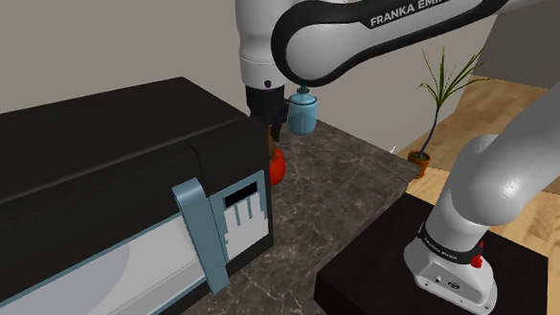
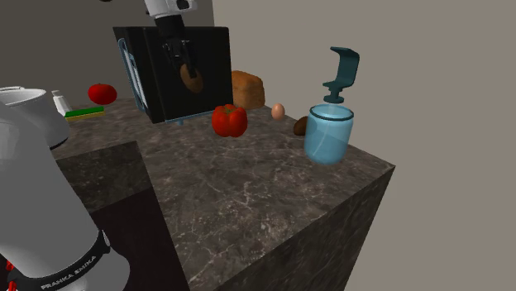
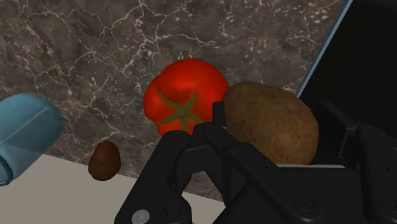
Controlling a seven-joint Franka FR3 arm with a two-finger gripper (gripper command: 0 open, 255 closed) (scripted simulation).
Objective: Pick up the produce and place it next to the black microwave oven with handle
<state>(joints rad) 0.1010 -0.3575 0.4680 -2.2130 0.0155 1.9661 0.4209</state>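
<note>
Brown and dull-skinned, the potato (image 3: 270, 124) sits clamped between my two black fingers. My gripper (image 2: 183, 66) is closed partway onto its sides and has hold of nothing else. It hangs clear of the dark marbled counter (image 2: 248, 198), just beside the black microwave (image 1: 95, 174), whose side wall rises close by one of my fingers.

The step in hand, as I judge it, is setting the potato down beside that microwave. The trouble is what lies below: a red pepper (image 3: 184, 95) rests on the stone almost straight under my load. If I descend as I am, the potato will likely land on it and roll off. I would do better to sidle along the microwave's wall to bare stone and keep the black casing near but untouched. Then I should go down slowly until the potato bears on the counter, and only then spread my fingers. Its rounded shape will want to roll, so a low, gentle release matters. The counter's edge is not far off, with a small brown thing (image 3: 104, 159) and a blue jar (image 2: 328, 132) near it. I would stay on the microwave's side of the pepper.

My arm rises from the stand (image 1: 398, 290) at the shoulder view's lower right and arches over the counter. It then drops its wrist nearly straight down, fingers pointing at the stone, close to the microwave's corner above its pale blue handle (image 1: 204, 231).
</note>
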